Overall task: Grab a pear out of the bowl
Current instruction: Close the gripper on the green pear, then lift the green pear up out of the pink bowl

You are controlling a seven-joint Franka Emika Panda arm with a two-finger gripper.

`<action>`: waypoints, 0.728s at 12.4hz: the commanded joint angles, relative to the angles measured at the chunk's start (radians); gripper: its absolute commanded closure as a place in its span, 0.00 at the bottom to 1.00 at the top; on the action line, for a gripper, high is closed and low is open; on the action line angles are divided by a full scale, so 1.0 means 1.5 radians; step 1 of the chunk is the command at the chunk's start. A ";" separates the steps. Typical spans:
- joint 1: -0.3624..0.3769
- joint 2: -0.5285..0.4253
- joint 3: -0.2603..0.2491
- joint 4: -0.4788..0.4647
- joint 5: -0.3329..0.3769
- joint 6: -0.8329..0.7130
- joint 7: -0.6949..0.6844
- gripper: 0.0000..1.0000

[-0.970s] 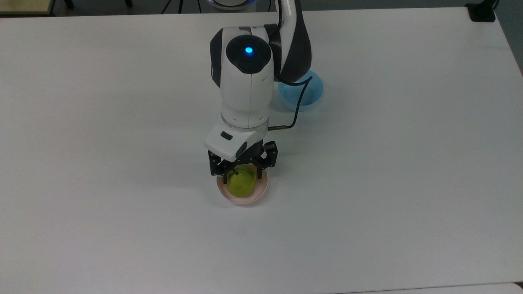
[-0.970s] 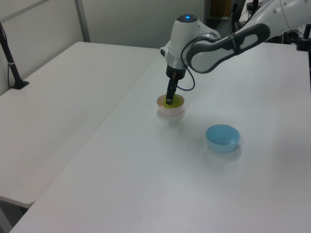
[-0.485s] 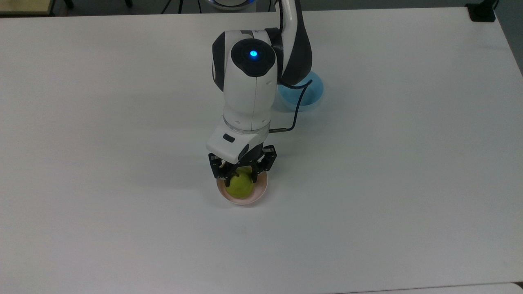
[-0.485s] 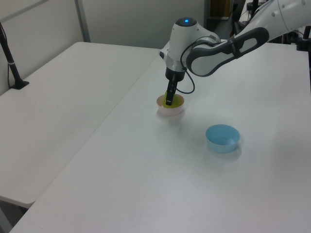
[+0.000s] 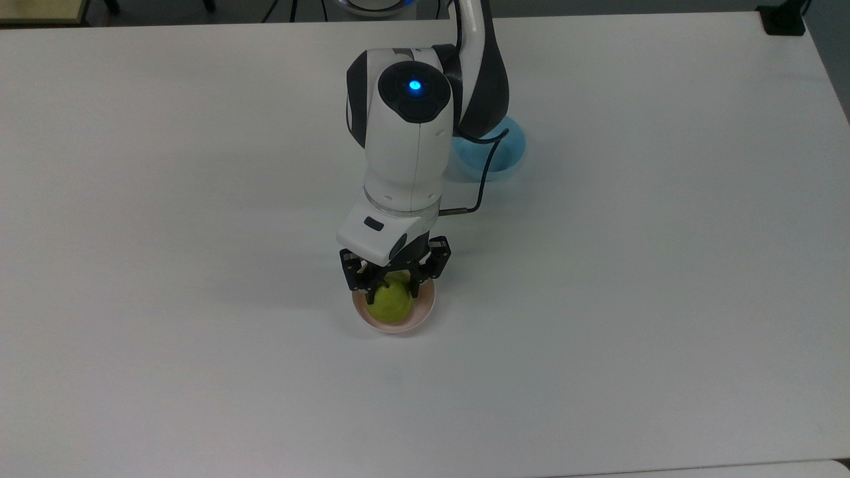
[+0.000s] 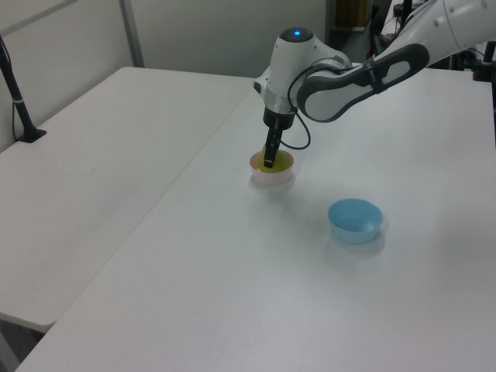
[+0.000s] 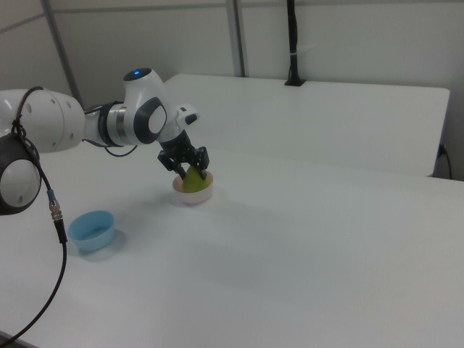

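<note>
- Yellow-green rounded pear (image 5: pixel 390 305) sits in the small pale pink plastic bowl (image 5: pixel 423 312), on the white surface (image 5: pixel 199 199).
- Claw (image 5: pixel 392 290) is lowered over the pear's upper end, 2 black fingers (image 7: pixel 177 171) flanking it; they look clamped on the fruit.
- Judged: grasp made, lift not yet done.
- Contact points and stem are hidden under the claw.
- Light blue bowl (image 6: pixel 355 220) stands well apart, half covered by the arm in the top view.
</note>
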 commanded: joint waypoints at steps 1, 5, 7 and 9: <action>0.010 -0.033 -0.013 0.018 -0.005 -0.055 0.016 0.82; -0.003 -0.099 -0.010 0.025 0.009 -0.129 0.016 0.82; -0.007 -0.130 -0.009 0.025 0.015 -0.167 0.015 0.82; -0.021 -0.157 -0.006 0.025 0.017 -0.209 0.015 0.82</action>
